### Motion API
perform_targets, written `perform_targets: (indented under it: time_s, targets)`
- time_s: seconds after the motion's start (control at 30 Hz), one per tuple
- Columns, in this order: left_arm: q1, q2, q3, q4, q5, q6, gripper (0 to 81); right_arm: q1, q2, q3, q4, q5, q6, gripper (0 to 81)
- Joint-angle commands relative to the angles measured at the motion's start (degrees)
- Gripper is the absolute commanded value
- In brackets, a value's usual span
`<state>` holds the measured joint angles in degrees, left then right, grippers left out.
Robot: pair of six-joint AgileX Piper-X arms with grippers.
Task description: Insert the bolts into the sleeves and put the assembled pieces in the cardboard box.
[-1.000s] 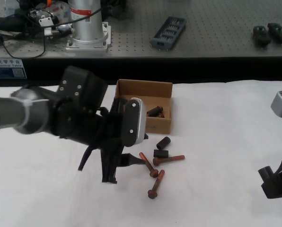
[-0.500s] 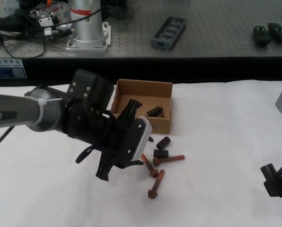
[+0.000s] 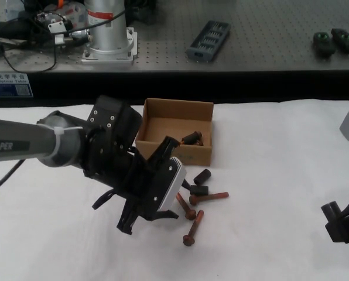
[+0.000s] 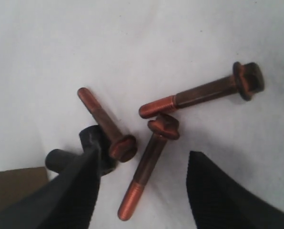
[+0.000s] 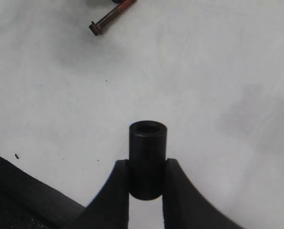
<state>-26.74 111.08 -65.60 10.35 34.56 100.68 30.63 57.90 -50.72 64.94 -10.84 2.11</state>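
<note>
Three copper-coloured bolts (image 3: 193,227) lie loose on the white-covered desk (image 3: 268,175) just in front of the cardboard box (image 3: 198,155). Two black sleeves (image 3: 202,175) sit between them and the box's front wall. Something dark already lies inside the box (image 3: 192,139) (finished pieces most likely, though too small to be sure).

The left arm (image 3: 104,152) hangs over the bolts, in front of the box. Its jaws are spread and hold nothing. In the left wrist view the middle bolt (image 4: 149,174) lies in the gap between the two fingers (image 4: 75,191). Its long axis runs roughly crosswise to the line along which the jaws would close. A neighbouring bolt (image 4: 106,121) has its head close beside one finger and rests against a sleeve.

The right arm (image 3: 341,225) is well apart from the box, off to its right. Its jaws pinch a held sleeve (image 5: 147,160), with the bore open and facing away from the wrist.

The left arm is plainly the nearer one to the bolts. The coming move seems to be a descent and a squeeze on the middle bolt's shank, and the crowding neighbour may get nudged.
</note>
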Motion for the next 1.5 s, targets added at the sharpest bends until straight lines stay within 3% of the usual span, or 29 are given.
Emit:
perform_targets:
  time_s: [0.0,0.5,0.77,0.97,1.47]
  targets:
    - [-0.12,0.72,-0.51,0.22,1.49,2.06,40.2,-0.33,-0.58,-0.15,-0.56,0.01,-0.88,2.8]
    - [-0.59,5.54,-2.68,-2.62,1.79,2.06,35.6,-0.33,-0.58,-0.15,-1.88,0.01,-0.88,2.8]
    - [-0.59,5.95,-3.03,3.43,1.79,1.98,35.5,-0.33,-0.58,-0.15,-1.88,0.01,-0.88,2.8]
    - [-1.23,7.47,-3.30,5.42,2.29,1.98,26.3,-0.33,-0.58,-0.15,-2.05,0.01,-0.88,2.8]
    - [-2.96,9.34,-7.73,11.10,4.22,1.98,23.5,-0.33,-0.88,-0.15,-2.14,0.01,-0.88,2.8]
